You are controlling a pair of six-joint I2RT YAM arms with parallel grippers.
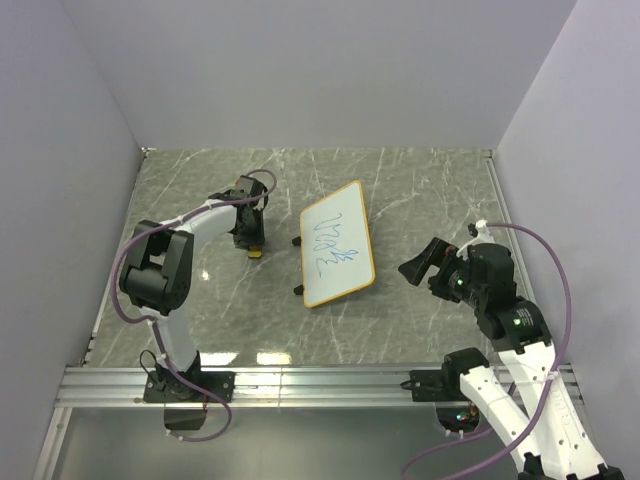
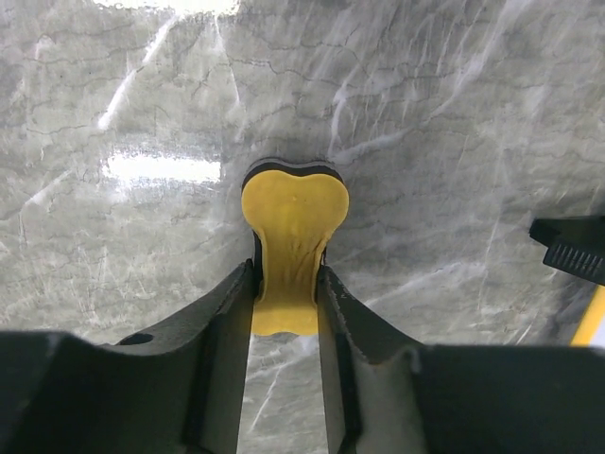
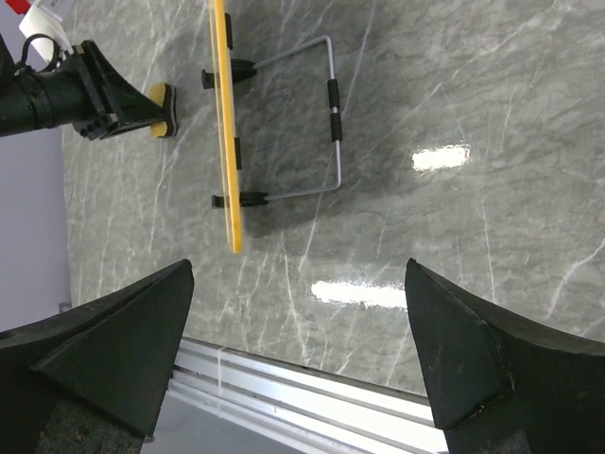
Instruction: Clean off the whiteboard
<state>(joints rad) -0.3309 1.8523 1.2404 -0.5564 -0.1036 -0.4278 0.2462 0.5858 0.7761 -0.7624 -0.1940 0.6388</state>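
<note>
The whiteboard (image 1: 337,243), white with a tan-orange frame and blue scribbles, stands tilted on black feet at the table's middle. In the right wrist view it shows edge-on (image 3: 224,123), with a grey wire stand (image 3: 326,113) behind it. My left gripper (image 1: 251,240) is left of the board, apart from it. It is shut on the waist of the yellow bone-shaped eraser (image 2: 293,227), low over the table (image 2: 473,113). The eraser also shows in the top view (image 1: 256,253). My right gripper (image 1: 420,268) is open and empty, right of the board; its jaws stand wide apart in its wrist view (image 3: 298,274).
An aluminium rail (image 1: 300,385) runs along the near table edge. Grey walls close the left, back and right sides. A black foot of the board (image 2: 572,251) and a bit of its frame (image 2: 592,317) show at the right of the left wrist view.
</note>
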